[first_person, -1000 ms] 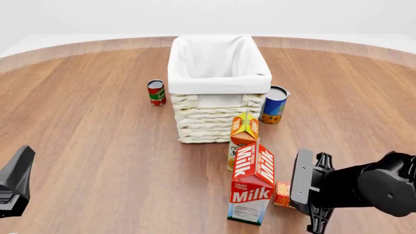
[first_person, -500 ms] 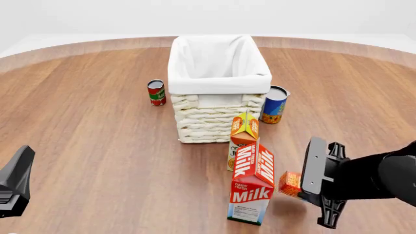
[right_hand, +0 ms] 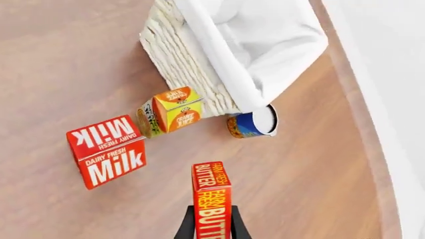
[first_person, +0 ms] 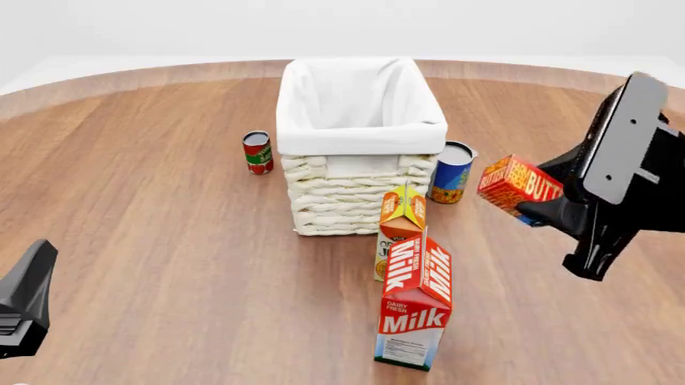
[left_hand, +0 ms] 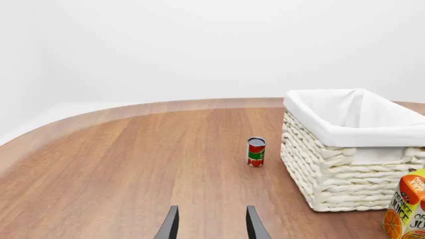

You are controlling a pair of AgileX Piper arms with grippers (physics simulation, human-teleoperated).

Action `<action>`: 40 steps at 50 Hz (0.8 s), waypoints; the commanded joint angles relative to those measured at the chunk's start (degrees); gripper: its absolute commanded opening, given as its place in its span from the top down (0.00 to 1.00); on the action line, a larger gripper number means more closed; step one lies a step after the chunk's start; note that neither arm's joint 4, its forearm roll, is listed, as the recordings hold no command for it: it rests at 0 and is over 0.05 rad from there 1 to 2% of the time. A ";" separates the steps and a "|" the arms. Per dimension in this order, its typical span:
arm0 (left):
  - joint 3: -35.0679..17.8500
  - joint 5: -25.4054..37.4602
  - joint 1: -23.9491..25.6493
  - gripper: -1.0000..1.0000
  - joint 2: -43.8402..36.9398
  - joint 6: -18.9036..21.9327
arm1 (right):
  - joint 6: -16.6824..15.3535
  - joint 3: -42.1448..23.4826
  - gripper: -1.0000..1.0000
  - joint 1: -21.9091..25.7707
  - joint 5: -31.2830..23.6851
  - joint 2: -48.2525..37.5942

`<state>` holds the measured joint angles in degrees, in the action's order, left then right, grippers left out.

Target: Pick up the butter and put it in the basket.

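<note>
A: Butter (first_person: pixel 520 186) is pinched edge-on in our right gripper (right_hand: pixel 210 226), jaws shut on its narrow sides, so it hangs clear over the counter (first_person: pixel 160 241), right of the basket (first_person: pixel 361 140).
B: Why that high?
A: We'd guess to clear the rim. Right arm is raised, angled toward the basket; left gripper (left_hand: pixel 211 224) is parked low, jaws apart, empty.

A small red and green tin can (left_hand: pixel 256 152) stands on the brown wooden bench (left_hand: pixel 133 159) just beside the white woven basket (left_hand: pixel 345 169); an orange juice carton (left_hand: pixel 406 209) stands nearby.
</note>
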<state>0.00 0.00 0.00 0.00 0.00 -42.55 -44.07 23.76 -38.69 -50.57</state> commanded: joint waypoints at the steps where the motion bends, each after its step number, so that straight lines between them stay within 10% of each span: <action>1: 0.00 0.00 0.00 0.00 0.00 0.00 | 5.69 -8.67 1.00 -1.26 2.58 2.11; 18: 0.00 0.00 0.00 0.00 0.00 0.00 | 14.63 -9.23 1.00 0.64 9.23 4.64; 20: 0.00 0.00 0.00 0.00 0.00 0.00 | 8.64 -5.64 1.00 -1.31 13.39 4.00; 26: 0.00 0.00 0.00 0.00 0.00 0.00 | 10.01 -5.88 1.00 -1.86 14.75 1.01; 40: 0.00 0.00 0.00 0.00 0.00 0.00 | 46.29 -31.56 1.00 0.35 1.60 -10.66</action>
<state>0.00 0.00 0.00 0.00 0.00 -16.39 -62.97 21.89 -33.09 -56.99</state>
